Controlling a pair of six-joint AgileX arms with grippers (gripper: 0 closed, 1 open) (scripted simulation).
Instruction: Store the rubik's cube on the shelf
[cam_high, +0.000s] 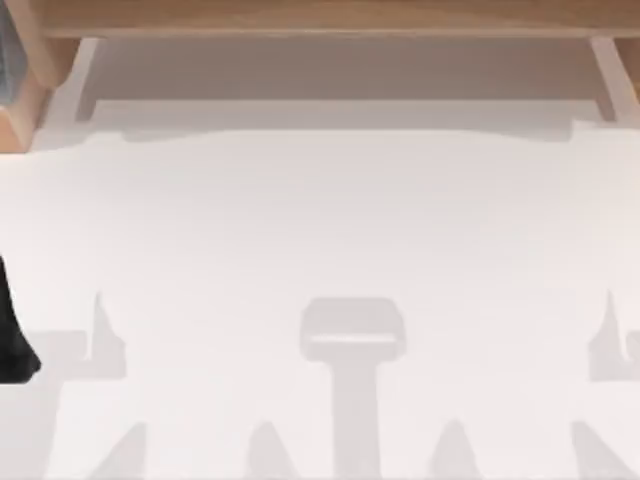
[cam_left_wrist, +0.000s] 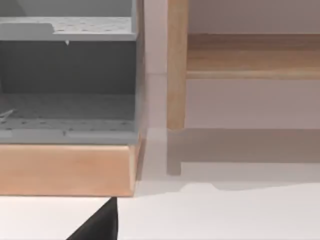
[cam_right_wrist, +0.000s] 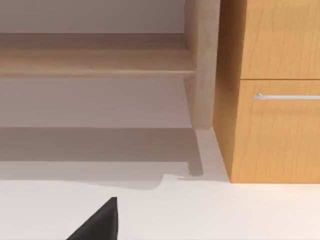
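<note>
The rubik's cube is out of view. The shelf (cam_high: 320, 18) runs as a long light-brown board across the far side of the table, on wooden side supports (cam_high: 612, 75). In the left wrist view the shelf board (cam_left_wrist: 250, 57) and one support (cam_left_wrist: 176, 65) stand ahead, beyond a black tip of my left gripper (cam_left_wrist: 97, 225). The right wrist view has the shelf board (cam_right_wrist: 95, 57) and its other support (cam_right_wrist: 202, 65), with a black tip of my right gripper (cam_right_wrist: 97, 222) low over the white table. A dark part of my left arm (cam_high: 12, 340) sits at the table's left edge.
A grey compartment unit (cam_left_wrist: 67, 75) on a wooden base (cam_left_wrist: 65, 170) stands at the far left, beside the shelf. A wooden cabinet (cam_right_wrist: 275, 125) with a metal drawer handle (cam_right_wrist: 285, 96) stands at the far right. The white tabletop (cam_high: 320, 220) lies in front, crossed by arm shadows.
</note>
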